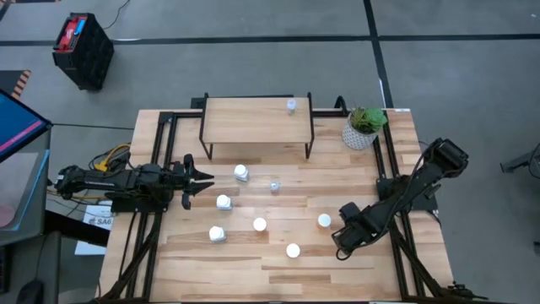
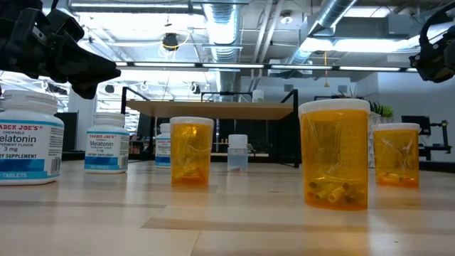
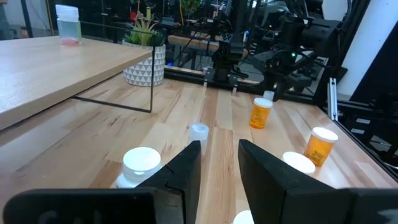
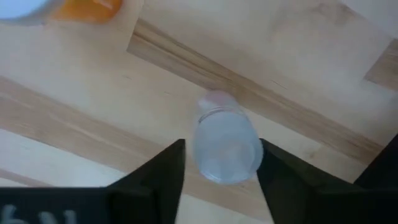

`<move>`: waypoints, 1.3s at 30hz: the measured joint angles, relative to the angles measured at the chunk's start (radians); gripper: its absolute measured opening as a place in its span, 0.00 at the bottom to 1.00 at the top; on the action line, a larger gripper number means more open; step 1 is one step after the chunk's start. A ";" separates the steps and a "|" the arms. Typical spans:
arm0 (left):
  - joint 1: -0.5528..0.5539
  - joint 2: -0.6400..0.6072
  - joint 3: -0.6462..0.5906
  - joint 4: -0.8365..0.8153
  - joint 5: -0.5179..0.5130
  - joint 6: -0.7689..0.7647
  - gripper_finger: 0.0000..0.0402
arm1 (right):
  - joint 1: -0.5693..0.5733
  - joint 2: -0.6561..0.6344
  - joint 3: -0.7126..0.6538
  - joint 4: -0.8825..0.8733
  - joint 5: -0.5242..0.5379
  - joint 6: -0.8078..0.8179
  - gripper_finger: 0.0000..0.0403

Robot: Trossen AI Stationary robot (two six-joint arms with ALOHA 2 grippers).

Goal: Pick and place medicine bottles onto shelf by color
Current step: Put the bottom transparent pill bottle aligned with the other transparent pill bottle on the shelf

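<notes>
My right gripper [image 4: 222, 163] points down near the table's right edge [image 1: 346, 236], shut on a clear pale-blue bottle [image 4: 227, 146]. In the high view the gripper hides that bottle. Another clear bottle [image 1: 291, 105] stands on the shelf [image 1: 253, 122], and a third [image 1: 275, 186] stands on the table in front of it. Three white bottles [image 1: 241, 172] [image 1: 224, 202] [image 1: 218, 234] and three orange ones [image 1: 260, 224] [image 1: 293, 250] [image 1: 324, 220] stand on the tabletop. My left gripper [image 3: 219, 165] waits open and level at the table's left side. My right gripper has the clear bottle's upper part [image 4: 249, 155] between its two fingers, one on each side. The fingers come from above, pointing down. The bottle stands upright, and its lower end [image 4: 217, 99] looks to be on the tabletop.
A potted green plant [image 1: 365, 127] stands at the far right, beside the shelf. Black rails [image 1: 384, 169] run along the table's left and right sides. An orange bottle [image 4: 87, 9] stands close to my right gripper.
</notes>
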 joint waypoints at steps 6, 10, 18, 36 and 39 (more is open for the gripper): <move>0.000 0.000 0.000 0.000 0.000 0.000 0.24 | 0.000 -0.001 0.002 0.002 0.000 0.000 0.30; 0.000 0.000 0.000 0.000 0.000 0.000 0.24 | -0.011 0.001 0.017 -0.007 0.000 -0.008 0.29; 0.000 0.000 0.000 0.000 0.000 0.000 0.24 | -0.123 -0.036 0.187 -0.036 0.003 -0.276 0.31; 0.000 0.000 0.000 0.000 0.000 0.000 0.24 | -0.723 -0.031 0.558 -0.054 0.051 -1.067 0.31; 0.000 0.000 0.000 0.000 0.000 0.000 0.24 | -0.819 -0.031 0.593 -0.030 0.033 -1.172 0.31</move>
